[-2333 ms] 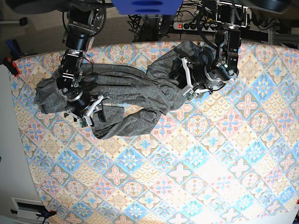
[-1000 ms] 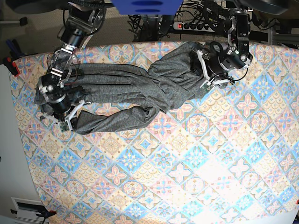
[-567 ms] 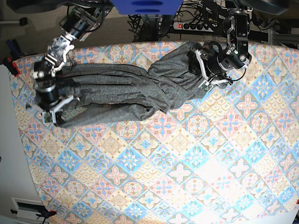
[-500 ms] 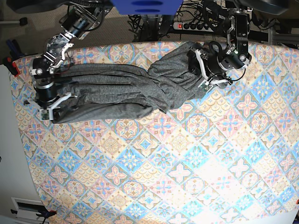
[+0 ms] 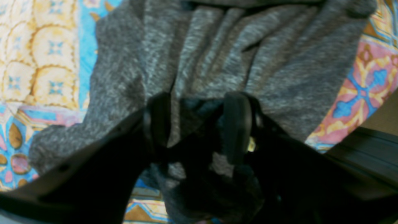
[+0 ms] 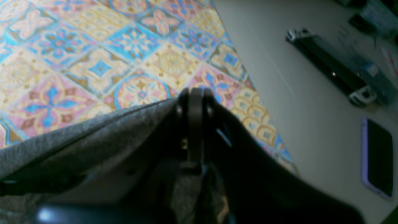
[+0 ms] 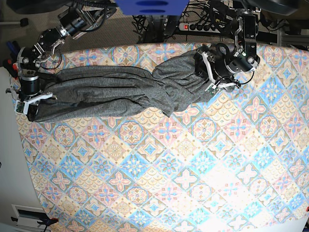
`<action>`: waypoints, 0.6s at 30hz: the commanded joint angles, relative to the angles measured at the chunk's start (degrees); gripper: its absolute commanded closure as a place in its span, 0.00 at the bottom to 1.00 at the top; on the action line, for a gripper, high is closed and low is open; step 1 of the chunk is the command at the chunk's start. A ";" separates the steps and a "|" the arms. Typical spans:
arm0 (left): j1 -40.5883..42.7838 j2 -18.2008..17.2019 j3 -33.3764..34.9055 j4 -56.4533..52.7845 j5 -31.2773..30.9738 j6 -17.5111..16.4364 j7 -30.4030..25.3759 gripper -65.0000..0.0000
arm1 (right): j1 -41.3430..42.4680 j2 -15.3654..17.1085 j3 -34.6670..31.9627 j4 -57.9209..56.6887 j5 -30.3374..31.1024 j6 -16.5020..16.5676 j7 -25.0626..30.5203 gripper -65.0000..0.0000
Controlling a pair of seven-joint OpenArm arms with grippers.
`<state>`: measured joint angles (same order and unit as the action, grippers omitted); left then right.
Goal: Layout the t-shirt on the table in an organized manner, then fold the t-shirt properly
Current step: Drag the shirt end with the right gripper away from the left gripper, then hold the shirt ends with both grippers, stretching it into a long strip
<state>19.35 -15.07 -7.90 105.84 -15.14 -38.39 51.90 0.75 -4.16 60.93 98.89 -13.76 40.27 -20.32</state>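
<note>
Along the tabletop's (image 7: 193,159) far edge the t-shirt (image 7: 120,89) lies stretched in 1 twisted band; the right claw (image 7: 25,104) pinches its left end at the table's corner; the left claw (image 7: 212,77), part-spread, grips bunched cloth at the opposite end.

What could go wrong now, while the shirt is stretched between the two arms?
1. The right tool holds the t-shirt at the very edge of the table; pulling further could drag cloth over that edge.
2. The left tool looks only loosely closed on bunched fabric, so it may slip.
3. The middle is twisted, so it may not lie flat.
</note>
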 commanded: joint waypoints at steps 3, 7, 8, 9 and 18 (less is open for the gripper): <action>-0.50 -0.27 -0.05 0.84 -0.73 -0.07 -0.78 0.57 | 0.78 0.69 -0.14 0.76 1.14 -0.27 1.72 1.00; -0.50 -0.27 -0.14 0.84 -0.73 -0.07 -0.78 0.57 | 0.70 0.69 0.04 -2.41 1.23 -0.27 1.72 1.00; -0.50 -0.27 -0.32 0.84 -0.73 -0.07 -0.78 0.57 | 0.61 0.69 0.04 -2.85 1.23 -0.27 1.72 1.00; -0.50 -0.27 -0.41 0.84 -0.73 -0.07 -0.78 0.57 | 0.52 0.69 0.13 -3.11 1.23 -0.27 1.72 1.00; -0.50 -0.53 -0.41 0.84 -0.73 -0.07 -0.78 0.57 | -0.36 -0.45 2.77 -5.22 3.87 -0.27 1.72 1.00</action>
<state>19.22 -15.25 -8.05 105.84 -15.14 -38.39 51.90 -0.36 -5.37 63.70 92.71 -11.33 39.90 -20.67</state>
